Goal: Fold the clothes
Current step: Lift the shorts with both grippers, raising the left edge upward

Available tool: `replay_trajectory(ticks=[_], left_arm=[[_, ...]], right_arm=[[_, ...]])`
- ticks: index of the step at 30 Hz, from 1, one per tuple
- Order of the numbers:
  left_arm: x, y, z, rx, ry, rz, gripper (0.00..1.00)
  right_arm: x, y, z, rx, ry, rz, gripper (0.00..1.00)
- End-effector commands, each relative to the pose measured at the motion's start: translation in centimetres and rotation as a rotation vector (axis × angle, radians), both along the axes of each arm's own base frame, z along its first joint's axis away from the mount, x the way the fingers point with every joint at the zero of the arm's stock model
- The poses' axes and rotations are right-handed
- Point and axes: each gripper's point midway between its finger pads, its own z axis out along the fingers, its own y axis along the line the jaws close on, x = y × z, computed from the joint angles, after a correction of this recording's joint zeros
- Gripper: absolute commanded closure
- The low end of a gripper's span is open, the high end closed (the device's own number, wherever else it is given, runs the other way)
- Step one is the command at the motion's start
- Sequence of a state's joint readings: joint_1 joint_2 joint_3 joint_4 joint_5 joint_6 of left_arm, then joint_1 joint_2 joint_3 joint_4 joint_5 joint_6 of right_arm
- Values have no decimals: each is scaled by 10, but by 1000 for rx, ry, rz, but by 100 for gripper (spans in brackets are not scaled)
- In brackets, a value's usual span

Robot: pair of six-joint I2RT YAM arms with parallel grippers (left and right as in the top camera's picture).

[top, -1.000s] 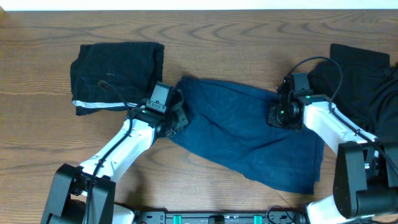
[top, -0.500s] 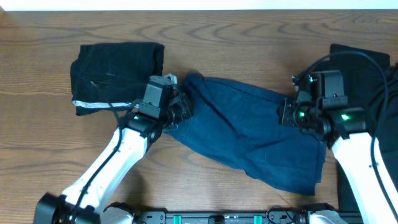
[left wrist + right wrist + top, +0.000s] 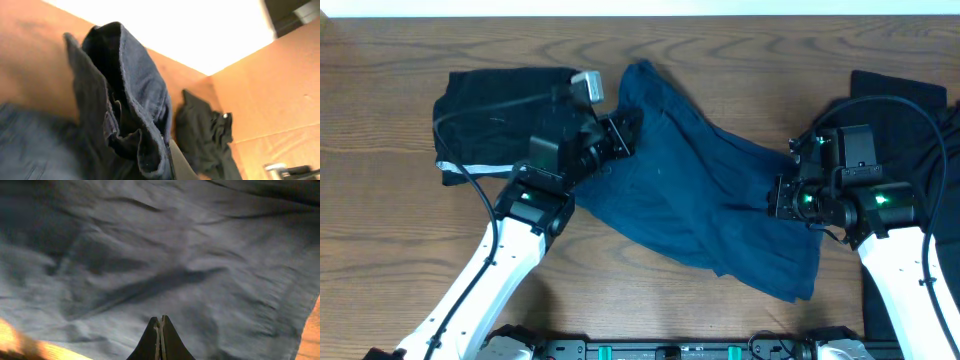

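A dark blue garment (image 3: 700, 200) lies spread across the middle of the wooden table. My left gripper (image 3: 625, 135) is shut on its left hem and holds that end lifted toward the back edge. In the left wrist view the hem (image 3: 125, 100) hangs bunched over my finger (image 3: 170, 155). My right gripper (image 3: 778, 198) is shut above the garment's right part. In the right wrist view its jaws (image 3: 160, 322) are pressed together, empty above the blue cloth (image 3: 150, 245).
A folded black garment (image 3: 505, 115) lies at the back left, just beside my left arm. A loose black pile (image 3: 910, 120) sits at the far right, and it also shows in the left wrist view (image 3: 205, 130). The bare wood table (image 3: 400, 250) shows at front left.
My left gripper has risen and moved back, pulling the garment's left end up with it. My right gripper rose and the garment's right side shifted left.
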State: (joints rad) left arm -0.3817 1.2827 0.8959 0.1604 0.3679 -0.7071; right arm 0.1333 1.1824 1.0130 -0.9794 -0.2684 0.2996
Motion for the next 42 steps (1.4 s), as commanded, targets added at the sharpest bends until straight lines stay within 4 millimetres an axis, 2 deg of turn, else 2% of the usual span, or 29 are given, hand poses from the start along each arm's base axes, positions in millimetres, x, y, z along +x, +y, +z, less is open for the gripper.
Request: replay_trajectory(ticks=[1,2,8,13,16,20,24,27,30,36,39,42], left_arm=[[3,-1,67,0,-195,-23,94],[3,-1,80,16,-236,-29,94],[2,0,123,102,-357,-48,94],[0,4,147,188,-434,-55,94],[4,11,157,213,-453,-6,94],[5,15,168,217,-477,19,94],[3,16,181,210,-496,22,94],[-2,18,195,227,-506,19,94],[-10,21,211,245,-505,13,94],[-24,26,227,265,-492,5,94],[-31,29,233,264,-494,5,94],[-41,33,233,267,-485,3,94]], right_arm=[[3,-5,3,-32,-22,-5,99],[3,-8,3,-42,-23,-14,99],[6,-26,1,-59,-13,-76,99],[11,-42,-5,-77,6,-135,99],[12,-43,-15,-78,47,-136,99],[18,-43,-40,-88,126,-126,99],[34,-36,-68,-76,164,-58,99],[44,-26,-87,-28,187,-19,99],[54,-26,-105,-29,198,-7,99],[77,-23,-138,-34,173,28,99],[91,-34,-163,-99,160,4,99],[96,-60,-192,-213,189,-72,99]])
